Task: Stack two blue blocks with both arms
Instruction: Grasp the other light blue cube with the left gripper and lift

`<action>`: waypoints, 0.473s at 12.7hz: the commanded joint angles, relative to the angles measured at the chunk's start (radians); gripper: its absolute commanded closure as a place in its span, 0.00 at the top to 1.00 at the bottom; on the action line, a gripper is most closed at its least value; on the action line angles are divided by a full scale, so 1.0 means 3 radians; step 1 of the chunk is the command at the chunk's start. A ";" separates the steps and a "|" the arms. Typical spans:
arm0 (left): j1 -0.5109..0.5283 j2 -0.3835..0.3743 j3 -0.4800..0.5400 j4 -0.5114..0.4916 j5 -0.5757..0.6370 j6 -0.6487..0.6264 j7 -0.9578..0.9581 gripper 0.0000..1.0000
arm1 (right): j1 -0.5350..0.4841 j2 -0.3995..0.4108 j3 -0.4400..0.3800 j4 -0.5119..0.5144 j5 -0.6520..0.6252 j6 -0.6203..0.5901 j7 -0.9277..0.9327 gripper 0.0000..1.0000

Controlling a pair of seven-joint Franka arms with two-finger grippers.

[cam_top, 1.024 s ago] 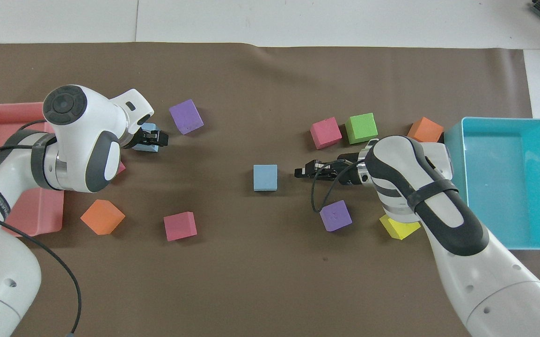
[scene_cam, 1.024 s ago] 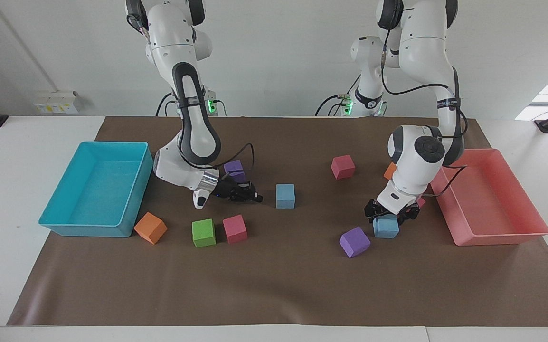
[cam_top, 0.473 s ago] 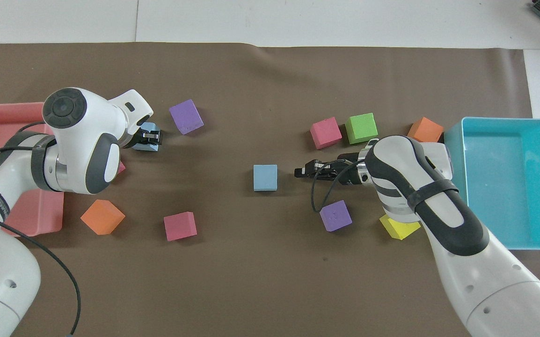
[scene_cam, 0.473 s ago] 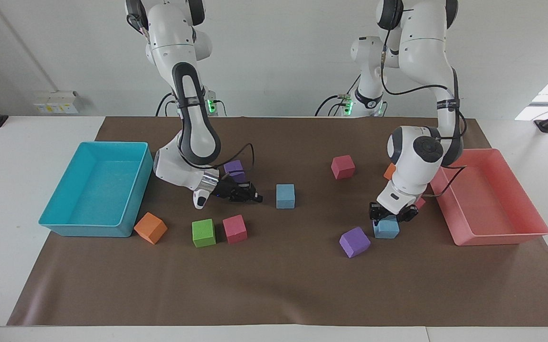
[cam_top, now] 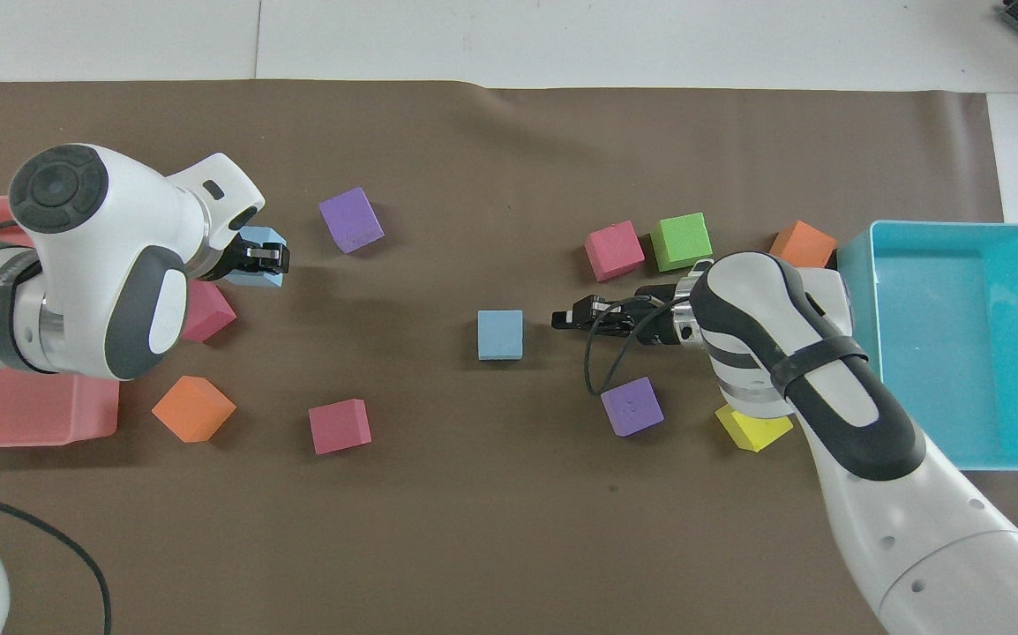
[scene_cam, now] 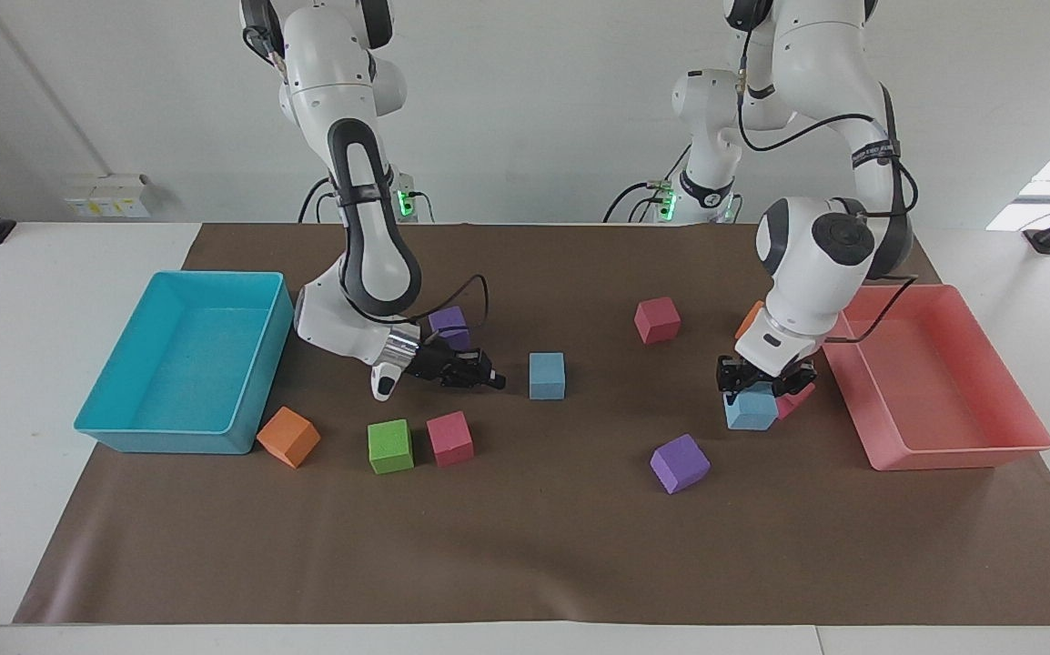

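One blue block [scene_cam: 547,376] sits on the brown mat mid-table; it also shows in the overhead view [cam_top: 500,334]. My right gripper [scene_cam: 487,377] is shut and empty, held low and level beside this block with a small gap, toward the right arm's end; it also shows in the overhead view [cam_top: 565,317]. My left gripper [scene_cam: 759,389] is shut on the second blue block [scene_cam: 751,411] and holds it just above the mat, beside a pink cube [scene_cam: 796,400]. That gripper [cam_top: 269,258] and its block [cam_top: 253,267] also show in the overhead view.
A pink tray [scene_cam: 934,446] lies at the left arm's end and a turquoise tray [scene_cam: 170,441] at the right arm's end. A purple cube [scene_cam: 680,463], pink cube [scene_cam: 657,319] and orange cube [scene_cam: 747,323] lie around the left gripper. Green [scene_cam: 390,446], pink [scene_cam: 449,438], orange [scene_cam: 288,437], purple [scene_cam: 448,325] and yellow [cam_top: 753,427] cubes lie around the right gripper.
My left gripper closed on the blue block and has lifted it off the mat, drawing toward the robots. The right gripper has edged slightly toward the middle block.
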 commanded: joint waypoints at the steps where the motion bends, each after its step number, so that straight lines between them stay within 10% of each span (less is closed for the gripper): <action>1: -0.0281 -0.0164 0.0035 -0.0030 0.0087 -0.0110 -0.0418 0.00 | 0.0004 -0.0018 0.0024 -0.0012 0.0127 0.0066 -0.0107 0.00; 6: -0.0864 -0.0134 0.0035 0.0093 0.0087 -0.0232 -0.1236 0.00 | 0.0004 -0.0012 0.0024 -0.0012 0.0122 0.0071 -0.0107 0.00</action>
